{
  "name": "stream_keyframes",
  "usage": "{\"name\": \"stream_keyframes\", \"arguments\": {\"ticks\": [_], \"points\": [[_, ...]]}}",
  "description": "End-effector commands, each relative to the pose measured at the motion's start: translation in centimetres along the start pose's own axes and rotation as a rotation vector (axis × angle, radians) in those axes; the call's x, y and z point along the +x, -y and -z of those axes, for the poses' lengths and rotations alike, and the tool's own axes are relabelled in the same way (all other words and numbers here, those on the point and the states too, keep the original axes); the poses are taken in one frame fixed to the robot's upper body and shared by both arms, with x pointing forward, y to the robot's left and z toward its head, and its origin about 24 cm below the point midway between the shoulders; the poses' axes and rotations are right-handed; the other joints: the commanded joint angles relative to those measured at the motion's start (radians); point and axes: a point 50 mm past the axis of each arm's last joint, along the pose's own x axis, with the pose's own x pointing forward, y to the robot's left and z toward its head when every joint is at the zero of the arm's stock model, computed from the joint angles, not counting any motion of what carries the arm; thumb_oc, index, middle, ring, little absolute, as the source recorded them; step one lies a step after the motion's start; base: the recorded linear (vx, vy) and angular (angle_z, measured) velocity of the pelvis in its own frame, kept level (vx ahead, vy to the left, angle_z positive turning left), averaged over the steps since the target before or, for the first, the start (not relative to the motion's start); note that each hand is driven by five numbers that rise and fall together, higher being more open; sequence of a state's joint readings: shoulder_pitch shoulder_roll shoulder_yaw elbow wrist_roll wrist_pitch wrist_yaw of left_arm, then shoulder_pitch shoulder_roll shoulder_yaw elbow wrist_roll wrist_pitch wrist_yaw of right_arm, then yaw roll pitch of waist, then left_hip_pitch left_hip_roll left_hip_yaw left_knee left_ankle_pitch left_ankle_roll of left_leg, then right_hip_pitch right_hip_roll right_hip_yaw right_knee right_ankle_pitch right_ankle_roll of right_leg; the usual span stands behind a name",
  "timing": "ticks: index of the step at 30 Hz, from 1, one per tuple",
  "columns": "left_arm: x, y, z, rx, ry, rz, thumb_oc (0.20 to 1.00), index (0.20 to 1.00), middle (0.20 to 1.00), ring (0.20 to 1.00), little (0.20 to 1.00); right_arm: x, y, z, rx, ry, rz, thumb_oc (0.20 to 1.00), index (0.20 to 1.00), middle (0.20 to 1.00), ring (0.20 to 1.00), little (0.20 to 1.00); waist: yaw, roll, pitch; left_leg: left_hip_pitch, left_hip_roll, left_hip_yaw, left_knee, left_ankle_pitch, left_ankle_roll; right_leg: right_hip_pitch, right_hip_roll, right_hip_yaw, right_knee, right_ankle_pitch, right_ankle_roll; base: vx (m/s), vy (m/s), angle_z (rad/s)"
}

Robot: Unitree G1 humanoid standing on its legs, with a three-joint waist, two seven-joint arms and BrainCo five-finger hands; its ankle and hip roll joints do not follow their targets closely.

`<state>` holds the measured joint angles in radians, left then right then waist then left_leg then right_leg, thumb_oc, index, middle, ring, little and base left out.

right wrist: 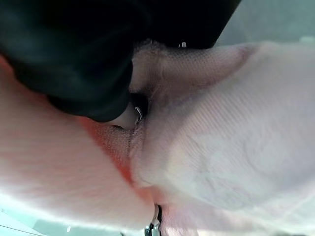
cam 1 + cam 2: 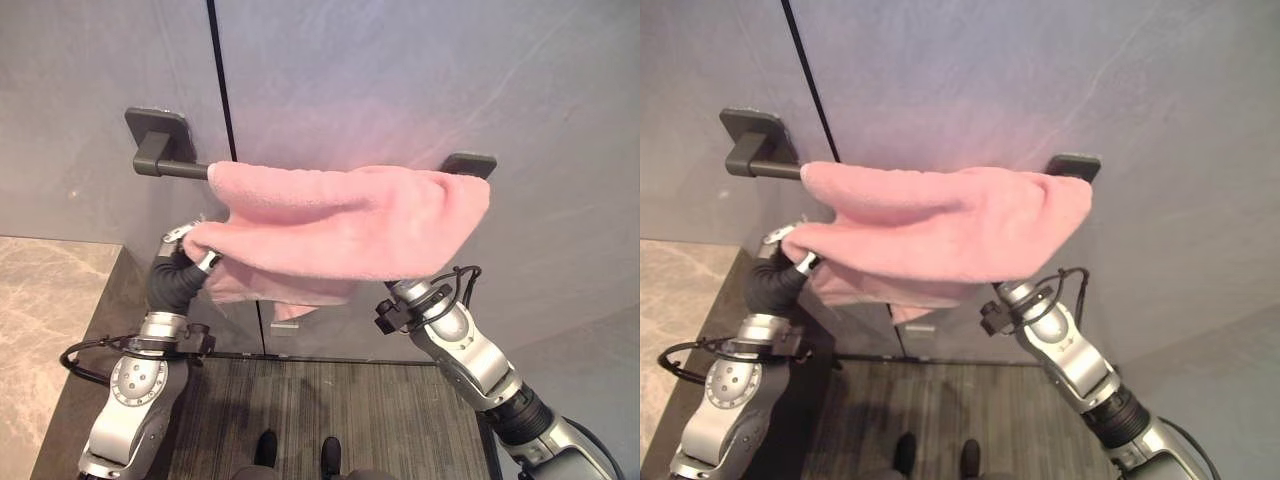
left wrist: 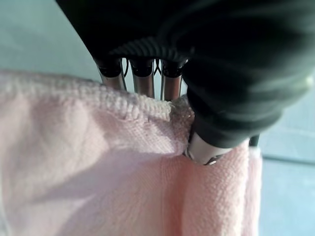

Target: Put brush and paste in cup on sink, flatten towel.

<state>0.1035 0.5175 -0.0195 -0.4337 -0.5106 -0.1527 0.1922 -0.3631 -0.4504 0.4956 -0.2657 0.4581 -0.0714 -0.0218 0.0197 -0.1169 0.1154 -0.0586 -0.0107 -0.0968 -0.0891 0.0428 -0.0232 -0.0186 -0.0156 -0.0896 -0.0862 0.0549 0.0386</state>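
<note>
the pink towel [image 2: 350, 225] on the dark towel bar [image 2: 170, 167] hides the right hand [image 1: 123, 115]; its grip is unreadable. the left hand [image 2: 190, 240] pinches the towel's edge.

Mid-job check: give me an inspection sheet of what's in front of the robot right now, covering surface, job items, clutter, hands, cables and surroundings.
Surface: grey wall with a dark vertical seam; a marble countertop at the robot's left.
Job's things: pink towel hangs over the dark towel bar, bunched and lifted at its lower edge, not flat. Brush, paste, cup: nothing seen.
Clutter: nothing seen.
Hands: left hand pinches the towel's left edge between thumb and fingers. Right hand is up under the towel's right side, fingers hidden in the cloth.
Cables: nothing seen apart from the robot's own.
Surroundings: dark striped floor below; bar's right mount shows past the towel.
</note>
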Motion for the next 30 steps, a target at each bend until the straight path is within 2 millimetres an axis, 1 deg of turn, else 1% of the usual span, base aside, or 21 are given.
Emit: {"name": "stream_keyframes", "arguments": {"ticks": [1,3,4,5,6,8,11,13,15,18,19,21,25,29,30], "points": [[0.0,-0.5,-1.9,0.002,0.123,-0.03,0.2,0.2,0.2,0.2,0.2,2.0,-0.9,-2.1,0.013,0.122,-0.067,0.322,0.322,0.322,0.322,0.322,0.03,-0.005,-0.04,0.021,0.083,0.051,0.002,-0.034,-0.033,0.029,-0.073,0.005,-0.001,-0.052,0.087,0.0,0.0,0.0],[-0.2,-1.3,-1.5,0.015,0.107,-0.077,0.2,0.2,0.2,0.2,0.2,2.8,-1.2,-1.3,0.001,0.084,-0.081,0.282,0.282,0.282,0.282,0.282,0.047,-0.008,-0.036,0.019,0.082,0.049,0.002,-0.032,-0.032,0.028,-0.076,0.002,-0.001,-0.05,0.087,0.0,0.0,0.0],[-0.3,-2.2,-1.5,0.042,0.105,-0.12,0.2,0.2,0.2,0.2,0.2,3.8,-1.6,-1.3,-0.027,0.081,-0.097,0.256,0.256,0.256,0.256,0.256,0.064,-0.011,-0.031,0.016,0.081,0.047,0.002,-0.031,-0.03,0.028,-0.076,-0.001,-0.001,-0.05,0.087,0.0,0.0,0.0],[-0.3,-2.2,-1.5,0.042,0.105,-0.121,0.2,0.2,0.2,0.2,0.2,3.8,-1.6,-1.3,-0.027,0.081,-0.097,0.25,0.25,0.25,0.25,0.25,0.064,-0.011,-0.03,0.016,0.081,0.047,0.002,-0.031,-0.03,0.028,-0.076,-0.001,-0.001,-0.05,0.087,0.0,0.0,0.0],[-0.4,-2.7,-1.3,0.031,0.102,-0.151,0.2,0.2,0.2,0.2,0.2,4.4,-1.8,-1.7,-0.049,0.094,-0.11,0.238,0.238,0.238,0.238,0.238,0.076,-0.014,-0.029,0.013,0.079,0.045,0.002,-0.03,-0.029,0.027,-0.077,-0.003,-0.001,-0.049,0.088,0.0,0.004,0.03],[-0.5,-2.8,-1.2,0.025,0.095,-0.158,0.2,0.2,0.2,0.2,0.2,4.7,-2.1,-1.9,-0.052,0.104,-0.118,0.244,0.244,0.244,0.244,0.244,0.081,-0.015,-0.027,0.012,0.077,0.043,0.002,-0.03,-0.028,0.026,-0.078,-0.004,-0.001,-0.049,0.089,0.0,0.008,0.05],[-0.4,-2.8,-1.1,0.019,0.095,-0.162,0.2,0.2,0.2,0.2,0.2,5.2,-2.4,-2.9,-0.087,0.149,-0.131,0.285,0.285,0.285,0.285,0.285,0.091,-0.019,-0.025,0.006,0.072,0.037,0.002,-0.03,-0.025,0.024,-0.081,-0.008,-0.001,-0.049,0.089,0.0,0.01,0.04],[-0.4,-2.6,-0.6,0.013,0.071,-0.148,0.2,0.2,0.2,0.2,0.2,5.2,-2.5,-3.1,-0.088,0.164,-0.131,0.297,0.297,0.297,0.297,0.297,0.097,-0.022,-0.022,0.003,0.069,0.035,0.002,-0.03,-0.022,0.022,-0.083,-0.01,-0.001,-0.048,0.09,0.0,0.015,0.1],[-0.4,-2.4,-0.3,0.013,0.055,-0.132,0.2,0.2,0.2,0.2,0.2,5.0,-2.4,-3.2,-0.106,0.171,-0.126,0.297,0.297,0.297,0.297,0.297,0.098,-0.023,-0.023,0.003,0.068,0.035,0.002,-0.031,-0.02,0.022,-0.084,-0.009,-0.001,-0.048,0.09,0.01,0.006,0.03],[-0.4,-1.5,0.6,0.003,0.007,-0.076,0.2,0.2,0.2,0.2,0.2,4.1,-1.8,-2.2,-0.091,0.13,-0.09,0.297,0.297,0.297,0.297,0.297,0.091,-0.023,-0.024,0.005,0.066,0.037,0.002,-0.032,-0.016,0.023,-0.086,-0.01,-0.001,-0.048,0.091,0.0,0.0,0.0],[-0.4,-1.5,0.6,0.003,0.006,-0.076,0.2,0.2,0.2,0.2,0.2,4.0,-1.8,-2.2,-0.091,0.13,-0.09,0.3,0.3,0.3,0.3,0.3,0.092,-0.023,-0.025,0.005,0.066,0.037,0.002,-0.033,-0.016,0.023,-0.086,-0.01,-0.001,-0.048,0.091,0.0,0.0,0.0],[-0.6,-0.8,1.4,-0.01,-0.039,-0.037,0.2,0.2,0.2,0.2,0.2,3.1,-1.4,-1.3,-0.072,0.091,-0.061,0.313,0.313,0.313,0.313,0.313,0.08,-0.02,-0.026,0.009,0.067,0.04,0.002,-0.035,-0.015,0.024,-0.085,-0.005,-0.001,-0.048,0.092,0.0,0.0,0.0],[-0.9,-0.1,2.3,-0.024,-0.09,0.006,0.2,0.2,0.2,0.2,0.2,1.8,-0.8,-0.5,-0.06,0.053,-0.026,0.322,0.322,0.322,0.322,0.322,0.062,-0.014,-0.03,0.016,0.07,0.048,0.002,-0.038,-0.013,0.025,-0.084,0.002,-0.001,-0.047,0.093,0.0,0.002,-0.04],[-1.5,0.5,3.4,-0.033,-0.149,0.042,0.2,0.2,0.2,0.2,0.2,0.5,-0.2,0.5,-0.058,0.002,0.005,0.351,0.351,0.351,0.351,0.351,0.044,-0.006,-0.039,0.028,0.077,0.057,0.002,-0.042,-0.014,0.027,-0.082,0.012,-0.001,-0.051,0.094,0.01,0.0,-0.05],[-1.6,0.7,3.7,-0.031,-0.168,0.056,0.2,0.2,0.2,0.2,0.2,0.2,0.0,1.0,-0.076,-0.025,0.006,0.41,0.41,0.41,0.41,0.41,0.037,-0.001,-0.042,0.032,0.079,0.062,0.002,-0.043,-0.015,0.028,-0.082,0.016,-0.001,-0.052,0.094,0.01,-0.005,-0.04]]}}
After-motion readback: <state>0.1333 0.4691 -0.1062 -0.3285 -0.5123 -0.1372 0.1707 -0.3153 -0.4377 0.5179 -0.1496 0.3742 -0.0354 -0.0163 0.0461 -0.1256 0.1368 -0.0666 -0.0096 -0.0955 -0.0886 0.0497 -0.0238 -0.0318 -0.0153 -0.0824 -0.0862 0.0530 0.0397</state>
